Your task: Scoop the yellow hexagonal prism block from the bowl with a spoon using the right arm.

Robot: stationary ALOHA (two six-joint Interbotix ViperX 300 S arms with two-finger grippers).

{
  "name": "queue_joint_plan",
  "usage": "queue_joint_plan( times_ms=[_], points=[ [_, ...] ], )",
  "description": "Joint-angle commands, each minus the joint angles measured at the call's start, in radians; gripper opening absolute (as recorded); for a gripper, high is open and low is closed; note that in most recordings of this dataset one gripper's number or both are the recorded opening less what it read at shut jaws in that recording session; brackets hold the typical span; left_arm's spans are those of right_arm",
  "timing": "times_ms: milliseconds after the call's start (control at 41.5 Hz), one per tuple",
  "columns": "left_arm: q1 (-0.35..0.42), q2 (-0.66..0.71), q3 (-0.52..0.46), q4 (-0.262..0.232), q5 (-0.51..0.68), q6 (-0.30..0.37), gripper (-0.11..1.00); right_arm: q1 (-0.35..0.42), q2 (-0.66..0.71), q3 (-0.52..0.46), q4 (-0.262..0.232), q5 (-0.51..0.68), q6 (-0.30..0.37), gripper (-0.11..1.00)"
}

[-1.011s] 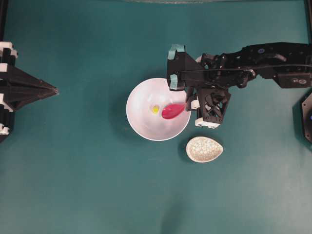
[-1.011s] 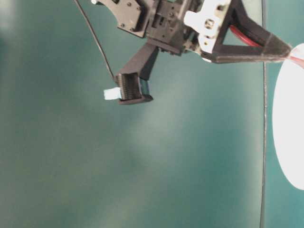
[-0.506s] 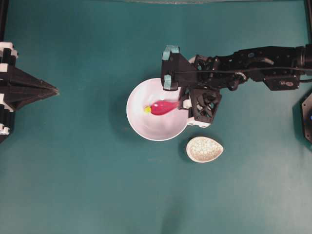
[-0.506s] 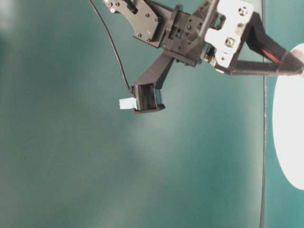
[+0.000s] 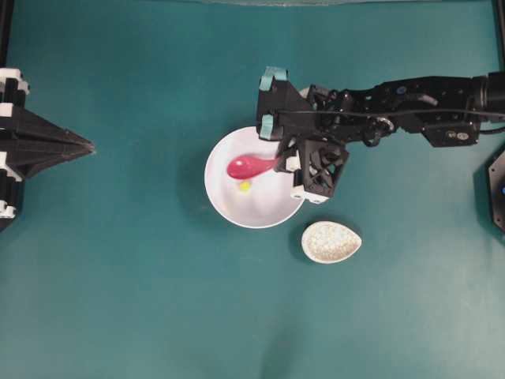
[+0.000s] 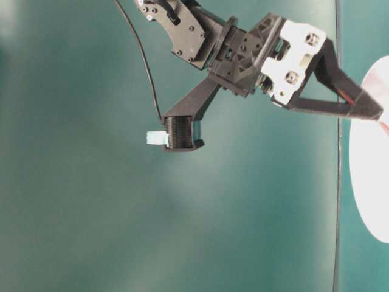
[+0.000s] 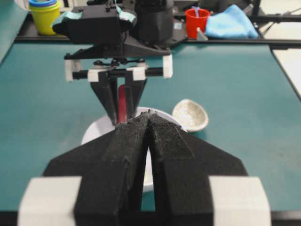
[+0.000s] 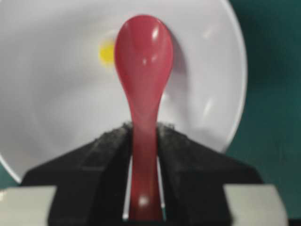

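The white bowl (image 5: 217, 197) sits mid-table. My right gripper (image 5: 282, 163) hangs over its right rim, shut on the handle of the pink-red spoon (image 5: 243, 166), whose scoop reaches into the bowl's left half. In the right wrist view the spoon (image 8: 143, 52) points straight away from the gripper (image 8: 143, 127), and its scoop holds nothing. The tiny yellow block (image 8: 106, 52) lies on the bowl's floor (image 8: 56, 108) just beside the scoop. From overhead the block (image 5: 245, 186) shows just below the scoop. My left gripper (image 5: 89, 146) rests shut and holding nothing at the table's left edge.
A small speckled cream dish (image 5: 331, 242) lies just below and right of the bowl. In the left wrist view a red cup (image 7: 196, 21), a blue cloth (image 7: 230, 22) and stacked cups (image 7: 44, 14) stand on the table's far side, behind the right arm.
The spoon has swept from the bowl's right side to its left half. The block was pushed a little left, then slipped to the side of the scoop. The left arm is unmoved.
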Motion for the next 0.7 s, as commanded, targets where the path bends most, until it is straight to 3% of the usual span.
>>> queue_joint_plan(
  times_ms=[0, 337, 674],
  points=[
    [0.0, 0.005, -0.029, 0.003, -0.005, 0.002, 0.0, -0.002, -0.015, -0.026, 0.005, -0.037, 0.003, 0.25],
    [0.0, 0.005, -0.029, 0.003, -0.005, 0.003, 0.0, -0.002, -0.127, -0.061, 0.003, 0.009, 0.003, 0.25],
    [0.0, 0.005, -0.029, 0.005, 0.003, 0.005, 0.0, -0.002, -0.324, -0.077, 0.0, 0.181, 0.005, 0.25]
  ],
)
